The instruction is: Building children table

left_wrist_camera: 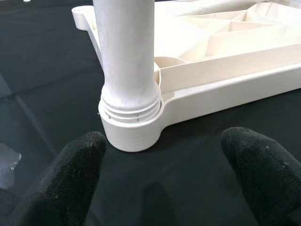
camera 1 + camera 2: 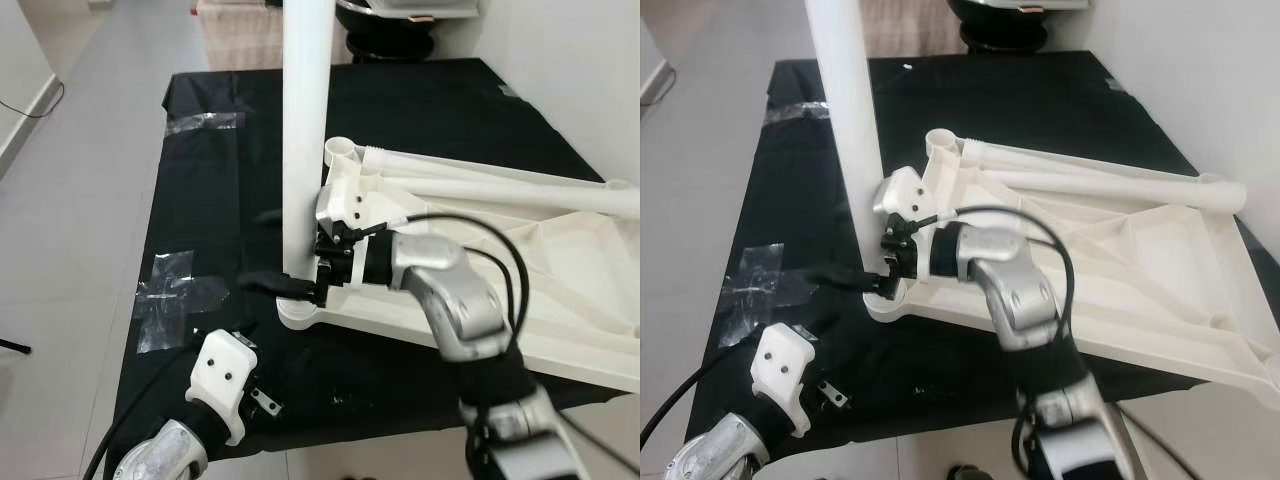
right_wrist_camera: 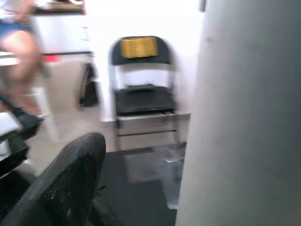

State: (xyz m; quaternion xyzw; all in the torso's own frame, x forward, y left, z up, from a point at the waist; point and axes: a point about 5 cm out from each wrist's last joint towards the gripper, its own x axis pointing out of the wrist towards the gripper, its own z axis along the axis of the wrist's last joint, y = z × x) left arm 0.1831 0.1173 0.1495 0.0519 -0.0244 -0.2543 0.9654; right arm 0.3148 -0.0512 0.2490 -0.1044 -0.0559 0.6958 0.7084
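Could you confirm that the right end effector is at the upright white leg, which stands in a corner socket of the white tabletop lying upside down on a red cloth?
Not quite: the cloth is black, as the left eye view shows.

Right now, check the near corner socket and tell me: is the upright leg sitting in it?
Yes: the upright leg stands in the corner socket of the tabletop, its threads still showing above the rim.

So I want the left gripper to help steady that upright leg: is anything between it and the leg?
Nothing visible. The left gripper is open, facing the leg where it sits in the tabletop's corner socket, with bare black cloth between. The right gripper is already at the leg, well above its base.
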